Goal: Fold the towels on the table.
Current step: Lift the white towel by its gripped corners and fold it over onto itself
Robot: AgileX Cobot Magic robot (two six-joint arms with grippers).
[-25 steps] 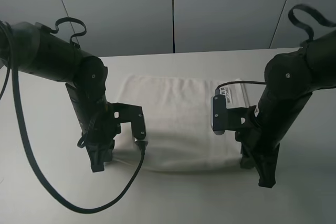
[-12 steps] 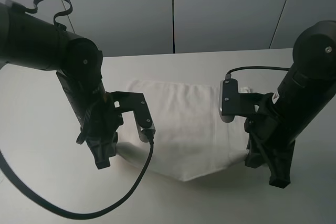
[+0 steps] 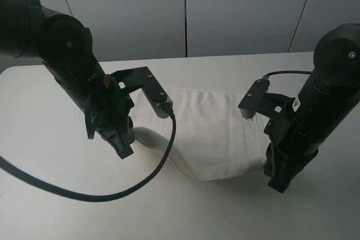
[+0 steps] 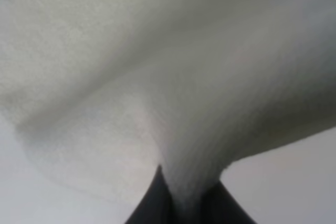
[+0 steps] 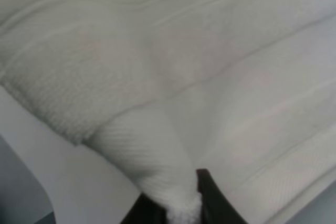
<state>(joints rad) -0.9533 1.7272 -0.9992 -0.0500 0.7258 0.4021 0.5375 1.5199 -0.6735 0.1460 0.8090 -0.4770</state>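
The left gripper (image 3: 124, 149) and right gripper (image 3: 279, 182) are each clamping a near corner of the towel (image 3: 211, 130). It is sagging between them, long axis running arm to arm, far edge lying on the table (image 3: 45, 189) beyond both.

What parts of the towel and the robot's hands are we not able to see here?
- High view: the right gripper and its arm cover the towel's right edge.
- High view: the left gripper hides the corner it pinches.
- Left wrist view: towel too close, blurred; its edges are cut off.
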